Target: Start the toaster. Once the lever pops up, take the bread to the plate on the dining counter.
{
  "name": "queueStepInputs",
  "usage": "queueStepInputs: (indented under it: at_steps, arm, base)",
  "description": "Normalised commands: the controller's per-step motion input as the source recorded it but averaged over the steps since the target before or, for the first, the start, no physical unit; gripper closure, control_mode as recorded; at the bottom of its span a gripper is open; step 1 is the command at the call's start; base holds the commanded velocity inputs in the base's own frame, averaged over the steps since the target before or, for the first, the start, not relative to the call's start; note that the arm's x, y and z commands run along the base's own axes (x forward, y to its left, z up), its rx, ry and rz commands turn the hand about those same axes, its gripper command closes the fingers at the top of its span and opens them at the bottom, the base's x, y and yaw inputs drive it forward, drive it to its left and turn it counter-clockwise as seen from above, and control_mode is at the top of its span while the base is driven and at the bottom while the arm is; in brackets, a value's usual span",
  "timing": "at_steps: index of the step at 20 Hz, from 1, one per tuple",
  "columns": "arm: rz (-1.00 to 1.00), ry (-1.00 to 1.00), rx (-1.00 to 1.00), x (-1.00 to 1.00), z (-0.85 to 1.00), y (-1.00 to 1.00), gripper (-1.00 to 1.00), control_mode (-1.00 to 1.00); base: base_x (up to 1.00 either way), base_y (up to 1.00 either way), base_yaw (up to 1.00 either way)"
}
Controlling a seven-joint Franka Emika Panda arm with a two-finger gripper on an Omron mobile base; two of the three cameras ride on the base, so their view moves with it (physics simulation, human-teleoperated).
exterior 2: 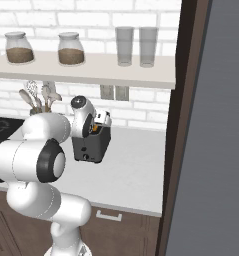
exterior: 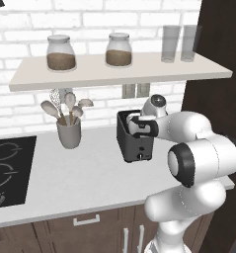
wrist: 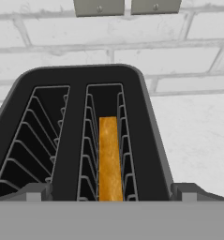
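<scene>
Hovering wide-open, empty hand (wrist: 111,191) above toaster (wrist: 151,140); bread (wrist: 109,157) in right slot below

The robot's arm covers the right side and part of the top of the toaster (exterior: 132,143) in the left base view, and the hand (wrist: 111,193) over it is plainly visible there. On the toaster's narrow front face the lever is too small to make out. In the hand view the bread (wrist: 109,159) shows just its upper crust edge; the slot hides the rest, and the toaster's near end is cut off below. The stove (exterior: 6,170) runs off the left edge.
</scene>
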Motion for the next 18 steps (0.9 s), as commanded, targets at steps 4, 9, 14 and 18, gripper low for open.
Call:
queueStepInputs:
  at_steps: [4,9,14,18]
  arm:
    - [0.00,0.00,0.00,0.00,0.00,0.00,-1.00,-1.00]
    - [0.00,0.00,0.00,0.00,0.00,0.00,-1.00,-1.00]
    - [0.00,0.00,0.00,0.00,0.00,0.00,-1.00,-1.00]
    - [0.00,0.00,0.00,0.00,0.00,0.00,-1.00,-1.00]
  base:
    - [0.00,0.00,0.00]
    - [0.00,0.00,0.00]
    - [0.00,0.00,0.00]
    - [0.00,0.00,0.00]
